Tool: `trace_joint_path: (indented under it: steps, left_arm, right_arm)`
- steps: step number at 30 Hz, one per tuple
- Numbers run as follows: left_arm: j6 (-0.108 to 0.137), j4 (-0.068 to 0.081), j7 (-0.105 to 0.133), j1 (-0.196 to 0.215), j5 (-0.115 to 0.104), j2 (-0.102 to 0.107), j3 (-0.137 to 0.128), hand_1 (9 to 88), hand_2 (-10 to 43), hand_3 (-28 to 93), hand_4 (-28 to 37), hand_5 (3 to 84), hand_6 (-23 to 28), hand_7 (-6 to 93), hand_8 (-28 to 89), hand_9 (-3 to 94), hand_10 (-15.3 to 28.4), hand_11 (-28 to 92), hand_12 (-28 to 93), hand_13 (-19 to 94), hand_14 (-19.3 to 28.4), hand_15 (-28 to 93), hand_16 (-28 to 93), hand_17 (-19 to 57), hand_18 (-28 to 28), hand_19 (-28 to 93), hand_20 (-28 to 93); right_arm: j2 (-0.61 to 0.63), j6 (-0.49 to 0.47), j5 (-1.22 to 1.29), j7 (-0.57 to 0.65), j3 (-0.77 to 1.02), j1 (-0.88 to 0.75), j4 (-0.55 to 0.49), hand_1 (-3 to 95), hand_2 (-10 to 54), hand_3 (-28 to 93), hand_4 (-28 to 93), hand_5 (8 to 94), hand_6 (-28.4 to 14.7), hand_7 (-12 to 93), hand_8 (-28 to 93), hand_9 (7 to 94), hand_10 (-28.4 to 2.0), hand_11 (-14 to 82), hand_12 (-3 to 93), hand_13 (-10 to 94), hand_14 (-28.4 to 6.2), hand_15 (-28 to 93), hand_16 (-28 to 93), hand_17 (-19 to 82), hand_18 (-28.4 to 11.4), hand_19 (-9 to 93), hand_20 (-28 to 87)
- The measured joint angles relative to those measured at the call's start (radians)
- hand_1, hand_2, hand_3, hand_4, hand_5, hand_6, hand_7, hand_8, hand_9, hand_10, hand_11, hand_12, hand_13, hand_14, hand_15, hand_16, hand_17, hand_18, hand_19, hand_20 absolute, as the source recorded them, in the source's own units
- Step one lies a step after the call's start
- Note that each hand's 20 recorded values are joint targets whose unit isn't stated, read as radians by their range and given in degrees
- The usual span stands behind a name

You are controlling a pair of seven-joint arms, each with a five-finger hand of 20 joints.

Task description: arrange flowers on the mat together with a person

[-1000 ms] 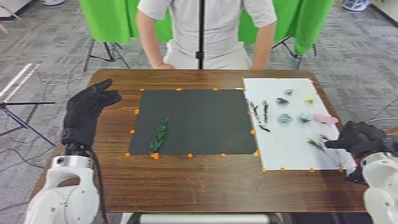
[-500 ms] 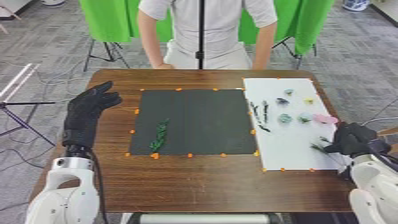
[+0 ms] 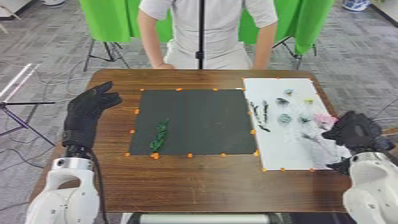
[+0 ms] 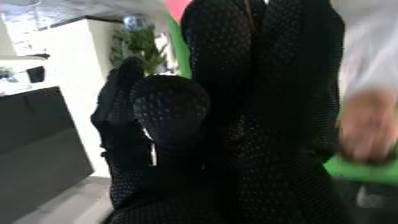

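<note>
Sprig (image 3: 160, 136), green and leafy, lies on flat black mat (image 3: 204, 115), wooden bench (image 3: 178, 187) beneath. Left hand (image 3: 83, 112), black fabric, open beside mat. Right hand (image 3: 358, 132) near white sheet (image 3: 280, 156); it grips a small green twig. Roundish flower (image 3: 284, 118) on sheet.

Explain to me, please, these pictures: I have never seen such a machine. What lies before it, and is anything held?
This is a robot with two white arms, each ending in a black-gloved hand. One picture looks down from its head; the other is taken at its right wrist. On the brown table, a green sprig lies on the dark mat; small flowers and twigs lie on the white sheet at right. The left hand holds nothing. The right hand is at the sheet's right edge; it holds a small green twig.
</note>
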Motion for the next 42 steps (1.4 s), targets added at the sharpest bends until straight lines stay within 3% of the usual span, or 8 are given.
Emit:
trace_joint_path:
  steps: [8, 27, 30, 33, 34, 37, 40, 42]
  left_arm:
    - [0.004, -0.016, -0.013, 0.020, 0.000, -0.001, -0.018, 28.3, 2.6, 62, -19.7, 48.8, 6.2, 14.5, -5, 49.3, 15.6, 24, 16, 39, 20.9, 30, 1, 2.0, 16.0, 19, 18]
    - [0.039, -0.031, -0.024, 0.064, 0.001, 0.016, -0.017, 28.5, 2.7, 62, -19.8, 48.7, 6.1, 14.6, -5, 49.0, 15.5, 24, 16, 39, 20.8, 30, 1, 1.3, 16.3, 20, 18]
    - [0.101, -0.032, 0.005, 0.073, -0.034, 0.043, 0.031, 28.6, 2.9, 62, -19.8, 48.7, 6.1, 14.6, -5, 49.1, 15.6, 24, 16, 39, 20.9, 30, 1, 1.5, 16.2, 19, 17]
    - [0.236, -0.033, 0.065, 0.083, -0.138, 0.116, 0.113, 28.6, 2.9, 62, -19.8, 48.7, 6.1, 14.6, -5, 49.2, 15.6, 24, 16, 39, 20.9, 30, 1, 1.6, 16.0, 19, 17]
    - [0.257, -0.033, 0.066, 0.084, -0.160, 0.140, 0.120, 28.6, 2.9, 62, -19.8, 48.7, 6.1, 14.6, -5, 49.2, 15.5, 24, 16, 39, 20.9, 30, 1, 1.6, 16.0, 19, 17]
    - [0.229, -0.030, 0.039, 0.085, -0.137, 0.186, 0.089, 28.6, 2.9, 61, -19.8, 48.8, 6.2, 14.6, -5, 49.2, 15.5, 24, 16, 39, 20.9, 30, 1, 1.6, 16.0, 19, 17]
    - [0.146, -0.023, 0.024, 0.079, -0.062, 0.186, 0.054, 28.6, 2.9, 61, -19.8, 48.8, 6.2, 14.7, -5, 49.3, 15.6, 24, 16, 39, 20.9, 30, 1, 1.7, 15.9, 19, 17]
    - [0.124, -0.022, 0.023, 0.072, -0.045, 0.175, 0.053, 28.6, 2.9, 62, -19.8, 48.8, 6.1, 14.7, -5, 49.2, 15.5, 24, 16, 39, 20.9, 31, 1, 1.7, 15.9, 19, 17]
  right_arm:
    - [-0.065, 0.183, -0.008, 0.032, -0.167, 0.049, -0.123, 87.2, -9.5, -28, 43, 87.6, 1.7, 23, 11, 93.7, -10.0, 30.5, 31.9, 79, -9.9, 69, 39, 33, -22.8, 73, 58]
    - [-0.366, 0.051, -0.067, -0.019, -0.553, 0.346, 0.037, 87.2, -9.5, -28, 46, 88.2, 0.9, 23, 12, 93.1, -10.9, 35.8, 31.5, 76, -11.6, 76, 41, 33, -23.4, 73, 58]
    - [-0.381, 0.022, -0.078, -0.022, -0.574, 0.350, 0.061, 87.1, -9.5, -28, 46, 88.2, 0.6, 23, 12, 92.9, -10.9, 36.2, 31.4, 76, -11.7, 77, 42, 33, -23.5, 74, 58]
    - [-0.393, 0.000, -0.110, -0.034, -0.597, 0.349, 0.089, 87.0, -9.5, -28, 46, 88.2, 0.5, 23, 12, 92.7, -10.9, 36.6, 31.3, 76, -11.7, 77, 42, 33, -23.5, 74, 58]
    - [-0.397, -0.003, -0.127, -0.039, -0.605, 0.348, 0.099, 87.0, -9.5, -28, 46, 88.2, 0.5, 23, 12, 92.6, -11.0, 36.7, 31.2, 76, -11.8, 77, 42, 33, -23.5, 74, 58]
    - [-0.410, -0.010, -0.172, -0.046, -0.631, 0.348, 0.137, 87.0, -9.5, -28, 46, 88.2, 0.5, 22, 12, 92.5, -11.0, 37.0, 31.0, 76, -11.8, 77, 42, 33, -23.4, 74, 58]
    - [-0.424, -0.015, -0.178, -0.047, -0.648, 0.353, 0.181, 87.0, -9.5, -28, 46, 88.2, 0.5, 22, 12, 92.5, -11.0, 37.1, 30.8, 76, -11.7, 77, 42, 33, -23.5, 74, 58]
    - [-0.431, -0.016, -0.178, -0.047, -0.655, 0.358, 0.210, 86.9, -9.5, -28, 47, 88.2, 0.5, 22, 12, 92.5, -10.9, 37.1, 30.9, 76, -11.7, 77, 42, 32, -23.5, 74, 58]
